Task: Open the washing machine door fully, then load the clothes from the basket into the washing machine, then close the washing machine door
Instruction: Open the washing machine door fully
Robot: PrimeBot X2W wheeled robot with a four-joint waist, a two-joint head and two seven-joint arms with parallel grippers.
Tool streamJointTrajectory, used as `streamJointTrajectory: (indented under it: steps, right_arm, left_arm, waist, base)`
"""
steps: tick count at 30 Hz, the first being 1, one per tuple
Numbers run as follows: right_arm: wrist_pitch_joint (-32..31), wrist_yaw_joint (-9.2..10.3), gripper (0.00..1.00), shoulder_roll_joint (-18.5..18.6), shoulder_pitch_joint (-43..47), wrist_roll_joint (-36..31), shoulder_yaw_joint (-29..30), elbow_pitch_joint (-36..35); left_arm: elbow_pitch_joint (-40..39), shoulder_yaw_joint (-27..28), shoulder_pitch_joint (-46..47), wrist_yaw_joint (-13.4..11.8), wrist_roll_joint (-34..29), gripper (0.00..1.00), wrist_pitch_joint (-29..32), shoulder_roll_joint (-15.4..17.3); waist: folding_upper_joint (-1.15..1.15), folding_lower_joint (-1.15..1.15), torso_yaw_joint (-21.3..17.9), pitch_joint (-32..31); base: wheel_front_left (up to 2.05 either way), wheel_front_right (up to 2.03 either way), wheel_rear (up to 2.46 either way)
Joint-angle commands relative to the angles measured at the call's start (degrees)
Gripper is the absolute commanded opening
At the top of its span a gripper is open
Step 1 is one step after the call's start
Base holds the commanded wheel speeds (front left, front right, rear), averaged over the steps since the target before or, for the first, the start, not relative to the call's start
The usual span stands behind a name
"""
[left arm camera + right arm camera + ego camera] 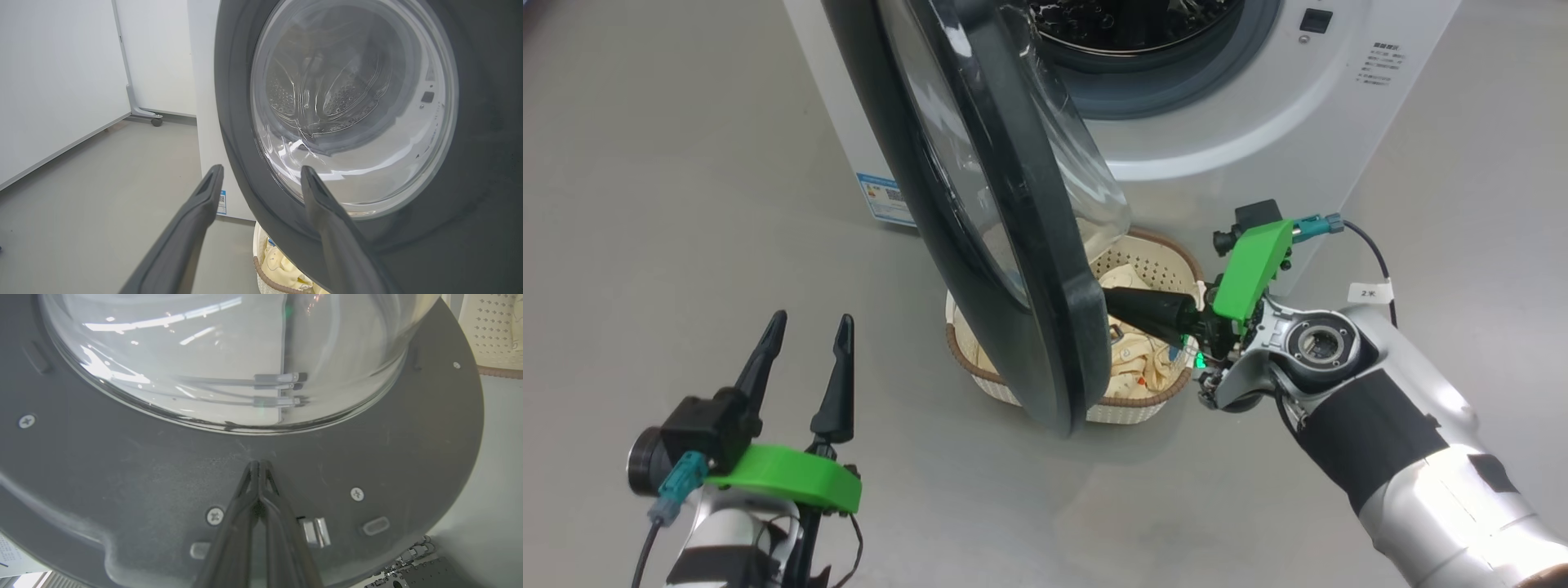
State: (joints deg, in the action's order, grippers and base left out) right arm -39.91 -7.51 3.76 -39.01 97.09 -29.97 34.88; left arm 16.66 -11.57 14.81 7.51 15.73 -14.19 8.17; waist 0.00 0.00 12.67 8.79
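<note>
Bright, even light; soft shadow on floor [1094, 465], lower ctr. Glare streaks on washing machine door [122, 375] glass, upper left. Wrist pics warp at edges.

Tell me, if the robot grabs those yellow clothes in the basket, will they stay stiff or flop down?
They will probably flop: the clothes lie crumpled in soft folds in the basket. They look small and thin, so likely light. Since they are heaped together, one pinch might drag a second piece up too.
</note>
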Motion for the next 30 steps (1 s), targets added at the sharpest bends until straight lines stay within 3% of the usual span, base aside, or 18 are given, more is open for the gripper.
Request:
streamJointTrajectory:
  steps: [1, 8, 13, 21, 23, 24, 26, 27, 30]
  right_arm:
    - [1.2, 0.02, 0.00, -0.9, -1.6, 1.4, -2.0, -2.2]
    - [4.3, 0.02, 0.00, -0.9, -2.6, 4.7, -7.1, -1.8]
    - [6.1, 0.02, 0.00, -0.7, -2.8, 5.7, -7.6, -1.8]
    - [11.9, 0.02, 0.00, 3.5, -1.6, 5.4, -6.8, -5.7]
    - [13.5, 0.02, 0.12, 4.8, -1.1, 4.6, -6.8, -7.2]
    - [14.8, 0.02, 0.26, 5.4, -0.8, 4.1, -6.6, -7.9]
    - [17.1, 0.02, 0.37, 6.6, 0.0, 3.0, -6.4, -9.5]
    - [18.6, 0.02, 0.61, 7.3, 0.3, 2.2, -6.3, -10.2]
    - [21.8, 0.02, 1.00, 9.5, 1.7, -0.7, -6.6, -12.7]
  left_arm:
    - [-1.8, 1.7, 1.4, 0.0, 0.3, 1.00, -0.8, 1.6]
    - [-1.8, 1.9, 1.4, 0.0, 0.4, 1.00, -0.8, 1.5]
    - [-1.8, 2.1, 1.2, 0.0, 0.4, 1.00, -0.8, 1.5]
    - [-1.6, 3.3, 0.4, 0.0, 0.3, 1.00, -0.8, 1.8]
    - [-1.6, 3.7, 0.2, 0.0, 0.3, 1.00, -0.8, 2.0]
    - [-1.6, 3.9, 0.0, 0.0, 0.3, 1.00, -0.8, 2.1]
    - [-1.6, 4.3, -0.4, 0.0, 0.3, 1.00, -0.8, 2.3]
    - [-1.7, 4.4, -0.6, 0.0, 0.3, 1.00, -0.8, 2.3]
    - [-1.8, 4.9, -1.0, 0.0, 0.3, 1.00, -0.8, 2.5]
  waist:
    - [0.00, 0.00, 0.0, 0.0]
    - [0.00, 0.00, -0.5, -0.1]
    - [0.00, 0.00, -1.1, -0.5]
    - [0.00, 0.00, -3.1, -1.9]
    - [0.00, 0.00, -3.9, -2.3]
    - [0.00, 0.00, -4.4, -2.5]
    - [0.00, 0.00, -5.3, -2.9]
    - [0.00, 0.00, -5.7, -3.1]
    - [0.00, 0.00, -6.8, -3.7]
  base:
    - [0.00, 0.00, 0.00]
    - [0.00, 0.00, 0.00]
    - [0.00, 0.00, 0.00]
    - [0.00, 0.00, 0.00]
    - [0.00, 0.00, 0.00]
    - [0.00, 0.00, 0.00]
    - [0.00, 0.00, 0.00]
    - [0.00, 0.00, 0.00]
    - [0.00, 0.00, 0.00]
